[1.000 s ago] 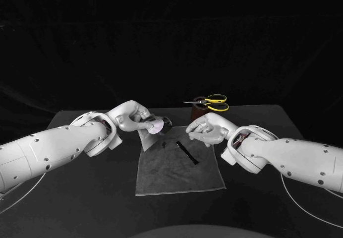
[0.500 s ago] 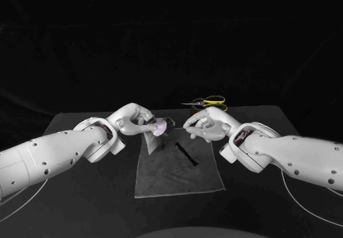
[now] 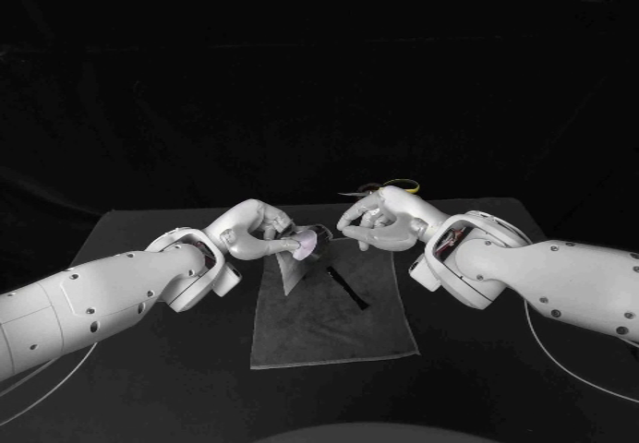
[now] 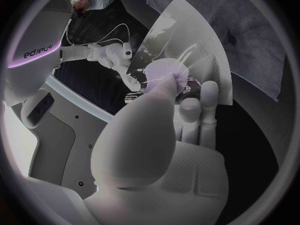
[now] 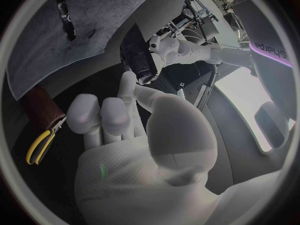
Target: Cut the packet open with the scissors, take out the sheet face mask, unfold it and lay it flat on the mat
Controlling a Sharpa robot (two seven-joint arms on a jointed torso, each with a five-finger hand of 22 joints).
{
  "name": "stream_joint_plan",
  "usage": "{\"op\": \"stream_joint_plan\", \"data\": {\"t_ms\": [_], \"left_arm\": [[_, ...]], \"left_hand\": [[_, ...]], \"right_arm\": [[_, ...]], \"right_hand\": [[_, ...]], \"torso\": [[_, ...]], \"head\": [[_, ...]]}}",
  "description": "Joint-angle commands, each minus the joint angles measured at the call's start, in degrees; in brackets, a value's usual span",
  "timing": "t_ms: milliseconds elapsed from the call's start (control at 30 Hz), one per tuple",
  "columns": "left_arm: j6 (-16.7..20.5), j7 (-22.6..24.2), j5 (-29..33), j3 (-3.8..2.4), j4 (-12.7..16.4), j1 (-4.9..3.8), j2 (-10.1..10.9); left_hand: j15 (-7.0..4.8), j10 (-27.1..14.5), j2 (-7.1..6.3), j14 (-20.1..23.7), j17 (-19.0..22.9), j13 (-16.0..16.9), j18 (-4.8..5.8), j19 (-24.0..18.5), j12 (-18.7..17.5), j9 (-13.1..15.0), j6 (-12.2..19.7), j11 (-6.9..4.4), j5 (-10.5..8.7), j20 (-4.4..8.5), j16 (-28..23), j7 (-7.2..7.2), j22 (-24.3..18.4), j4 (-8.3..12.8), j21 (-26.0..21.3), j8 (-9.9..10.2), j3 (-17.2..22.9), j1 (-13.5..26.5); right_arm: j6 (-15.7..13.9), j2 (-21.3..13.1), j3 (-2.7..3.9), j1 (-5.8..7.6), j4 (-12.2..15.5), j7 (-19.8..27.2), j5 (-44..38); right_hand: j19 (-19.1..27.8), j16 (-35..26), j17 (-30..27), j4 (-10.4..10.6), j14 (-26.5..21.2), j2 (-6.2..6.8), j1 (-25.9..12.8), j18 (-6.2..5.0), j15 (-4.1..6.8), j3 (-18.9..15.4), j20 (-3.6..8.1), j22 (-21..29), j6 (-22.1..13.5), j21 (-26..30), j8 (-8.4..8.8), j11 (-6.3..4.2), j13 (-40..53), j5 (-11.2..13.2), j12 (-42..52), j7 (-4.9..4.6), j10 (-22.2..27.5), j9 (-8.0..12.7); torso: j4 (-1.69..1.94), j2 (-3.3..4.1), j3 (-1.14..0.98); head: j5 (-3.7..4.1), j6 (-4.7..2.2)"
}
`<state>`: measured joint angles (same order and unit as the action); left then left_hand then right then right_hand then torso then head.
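Packet (image 3: 291, 268) is the one container here, held up over the far left corner of the grey mat (image 3: 333, 323), which lies flat on the black table (image 3: 466, 388). The left hand (image 3: 253, 231) pinches its upper part between thumb and fingertips, and its lower corner points down toward the cloth. In the left wrist view the packet's glossy face (image 4: 181, 60) catches the light, and I cannot tell whether the sheet mask is inside it. A thin black strip (image 3: 349, 286) lies slantwise on the mat, well apart from the packet. The right hand (image 3: 379, 221) is raised just beside the packet and not touching it; it holds nothing, with its fingers loosely bent and the thumb tip meeting the index fingertip. The scissors (image 3: 397, 185), with yellow handles, sit at the table's far edge behind that hand, and the right wrist view shows them just beside a brown block (image 5: 40, 102).
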<state>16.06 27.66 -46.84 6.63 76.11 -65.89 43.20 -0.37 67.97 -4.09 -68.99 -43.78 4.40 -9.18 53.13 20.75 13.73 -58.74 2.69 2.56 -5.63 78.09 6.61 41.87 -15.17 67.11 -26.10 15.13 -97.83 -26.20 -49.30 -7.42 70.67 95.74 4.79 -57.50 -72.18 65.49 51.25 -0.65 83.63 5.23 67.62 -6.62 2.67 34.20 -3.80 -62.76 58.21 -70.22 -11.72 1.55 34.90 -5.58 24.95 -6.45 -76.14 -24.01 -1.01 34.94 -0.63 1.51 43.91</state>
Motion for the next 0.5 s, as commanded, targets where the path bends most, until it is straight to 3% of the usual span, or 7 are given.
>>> {"op": "stream_joint_plan", "data": {"t_ms": [33, 167, 500], "left_arm": [[0.62, 2.52, 0.16, -0.07, 0.03, 0.12, -0.21], [0.93, 2.77, -0.29, -0.06, 0.05, 0.18, -0.27], [0.97, 2.54, -1.44, -0.06, 0.06, 0.21, -0.27]], "left_hand": [[-0.08, 0.03, -0.06, 0.31, 0.00, 0.05, -0.45, -0.32, -0.37, 0.09, 0.21, 0.15, 0.22, -0.09, -0.19, 0.26, 0.15, 0.11, -0.22, -0.23, 0.50, 0.32], [-0.08, 0.03, -0.07, 0.30, -0.04, 0.06, -0.46, -0.36, -0.38, 0.10, 0.21, 0.14, 0.22, -0.09, -0.18, 0.26, 0.11, 0.14, -0.24, -0.24, 0.54, 0.32], [-0.11, 0.06, -0.16, 0.36, 0.07, 0.08, -0.44, -0.27, -0.42, 0.15, 0.21, 0.11, 0.22, -0.09, -0.19, 0.26, 0.29, 0.27, -0.16, -0.26, 0.68, 0.31]], "right_arm": [[3.25, 0.42, 0.06, 0.42, -0.15, -7.17, 2.06], [4.82, 0.89, 0.07, 0.79, -0.38, -9.85, 4.71], [6.15, 1.62, 0.07, 1.53, -0.50, -12.19, 6.63]], "right_hand": [[1.13, -1.05, -1.22, 1.97, -0.88, 1.28, -2.68, 0.02, -0.38, -1.48, -0.18, 1.53, -0.98, 1.37, 0.95, 0.25, 0.66, -1.41, 0.08, -0.39, 1.34, 0.41], [2.00, -1.92, -2.34, 4.46, -1.30, 2.70, -4.91, -0.28, -0.71, -3.57, -0.53, 2.86, -1.77, 2.77, 1.88, 0.62, 1.44, -2.92, -0.03, -0.79, 2.17, 0.82], [2.21, -2.30, -2.85, 7.02, -1.39, 3.28, -6.22, -0.44, -0.85, -5.43, -0.71, 3.45, -1.72, 3.66, 2.40, 0.79, 2.43, -4.06, 0.07, -0.86, 2.61, 1.07]], "torso": [[0.06, 0.03, 0.02], [0.00, 0.02, 0.04], [-0.03, -0.01, -0.01]], "head": [[-0.05, 0.12], [-0.11, 0.17], [-0.16, 0.31]]}}
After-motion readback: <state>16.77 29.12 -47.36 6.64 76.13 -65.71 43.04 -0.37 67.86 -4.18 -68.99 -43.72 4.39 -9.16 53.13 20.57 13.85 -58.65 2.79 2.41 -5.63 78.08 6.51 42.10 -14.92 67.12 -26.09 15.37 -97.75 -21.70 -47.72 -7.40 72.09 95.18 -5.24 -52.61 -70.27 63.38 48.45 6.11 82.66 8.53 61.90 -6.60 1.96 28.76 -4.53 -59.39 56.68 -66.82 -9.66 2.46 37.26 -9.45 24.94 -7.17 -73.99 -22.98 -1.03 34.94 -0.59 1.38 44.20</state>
